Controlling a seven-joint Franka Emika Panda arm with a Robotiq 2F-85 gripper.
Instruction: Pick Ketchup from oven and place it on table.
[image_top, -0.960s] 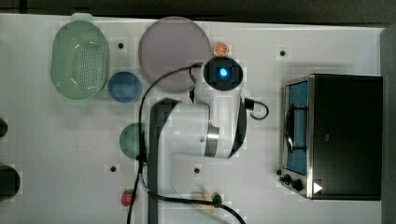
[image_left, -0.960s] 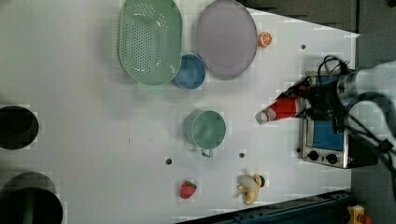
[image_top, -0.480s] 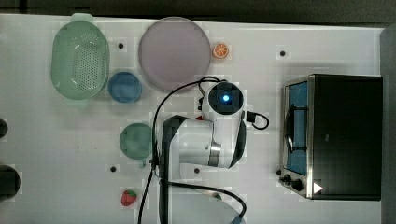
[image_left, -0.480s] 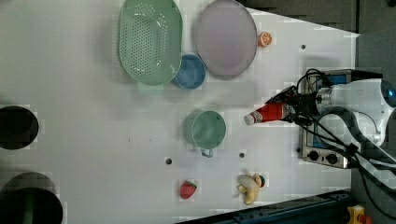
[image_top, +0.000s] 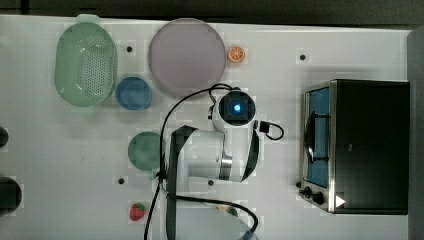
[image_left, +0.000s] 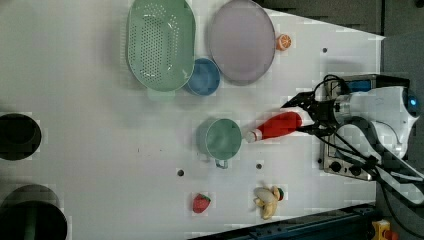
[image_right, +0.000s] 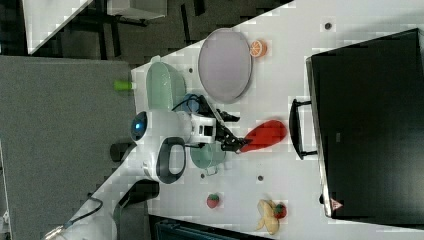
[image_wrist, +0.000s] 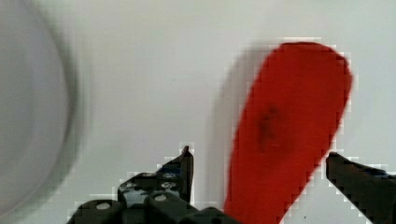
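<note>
The large flat white table (image_left: 100, 150), dotted with small dark holes, carried everything in the scene. At the left view's right edge stood the boxy black toaster oven (image_top: 370, 145) with its silver front frame, blue-tinted glass door and dark handle; the door looked shut, and nothing could be seen inside it.

The white robot arm (image_top: 220, 155) reached over the middle of the table, and its black gripper (image_wrist: 259, 161) pointed down at the tabletop. Its two fingers stood wide apart, one on either side of the bottle's body, with gaps showing between them and the plastic in the wrist view, so it appeared to have let go and gripped nothing.

The slim red plastic ketchup bottle (image_left: 277, 125) with a white cap lay on its side on the table, between the oven and a round teal-green cup (image_left: 222, 140). Its cap end lay just beside the cup's rim; whether they touched could not be told.

Judged from this, the task was nearly complete: the bottle was out of the oven and resting on the table. What seemed left was for the arm to lift clear without nudging the bottle.

A dark smudge marked the bottle's red side in the wrist view, but no brand or writing was legible. A small white triangle mark showed on the oven's top corner; nothing on it could be read.
</note>
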